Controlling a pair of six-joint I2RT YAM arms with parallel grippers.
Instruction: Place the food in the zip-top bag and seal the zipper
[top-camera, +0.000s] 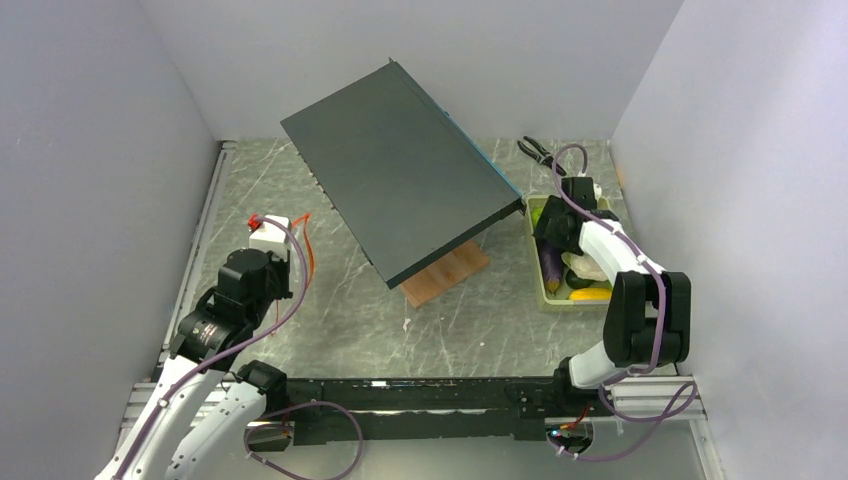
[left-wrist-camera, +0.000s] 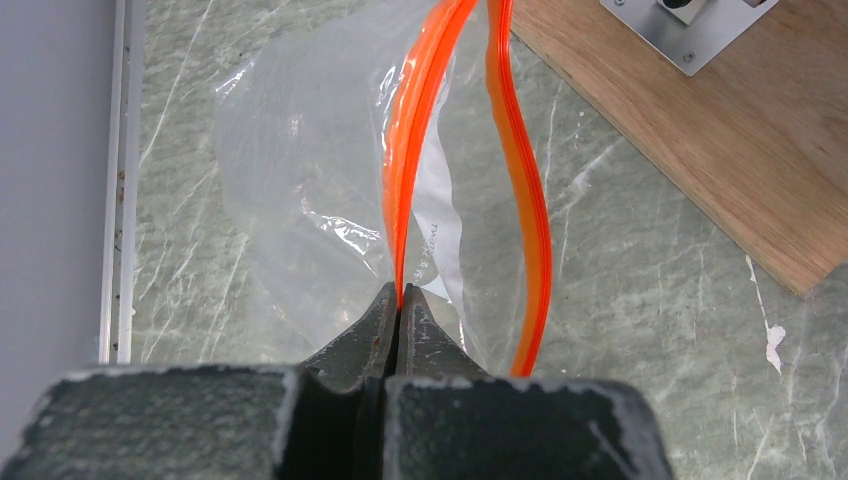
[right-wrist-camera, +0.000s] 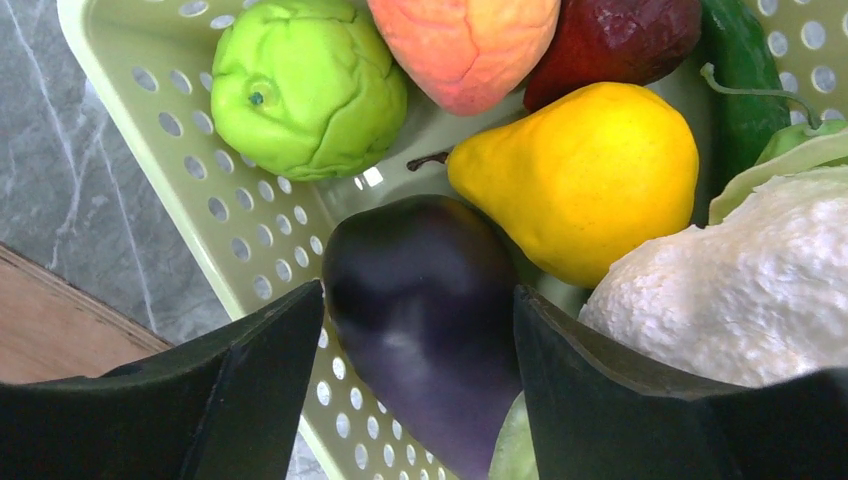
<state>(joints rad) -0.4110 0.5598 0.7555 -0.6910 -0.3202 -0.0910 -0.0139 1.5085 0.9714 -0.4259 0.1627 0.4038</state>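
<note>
Eggplant (right-wrist-camera: 420, 320) is the piece in hand: it lies in the pale green tray (right-wrist-camera: 230, 230) at the right of the worktop (left-wrist-camera: 650, 330), pressed close to the yellow pear (right-wrist-camera: 590, 180) and the white cauliflower (right-wrist-camera: 730, 280). My right pincer (right-wrist-camera: 418, 300) is spread wide with a finger on each side of its dark body. I cannot tell whether either finger touches the skin yet.

I judge this to be the start of the first pick, as nothing shows inside the zip-top bag (left-wrist-camera: 290, 160). To do it well I should settle lower so the fingers meet the thick belly and not the tapering end. The skin looks smooth and glossy, so a grip near the tip would likely squirt it out. I should close gently and evenly, then lift straight up, because a sideways pull could drag the pear or catch the tray wall.

My left pincer (left-wrist-camera: 400, 300) is clamped shut on one lip of the zipper (left-wrist-camera: 415, 150), and the other orange lip bows away from it, so the mouth gapes. The bag lies on the left of the worktop, well apart from the tray, with a slanted dark board (top-camera: 400, 190) between them in the top view. The thin film may sag, so that lip should be held high and steady, and the eggplant should go in narrow end first, through the widest part of the gap.
</note>
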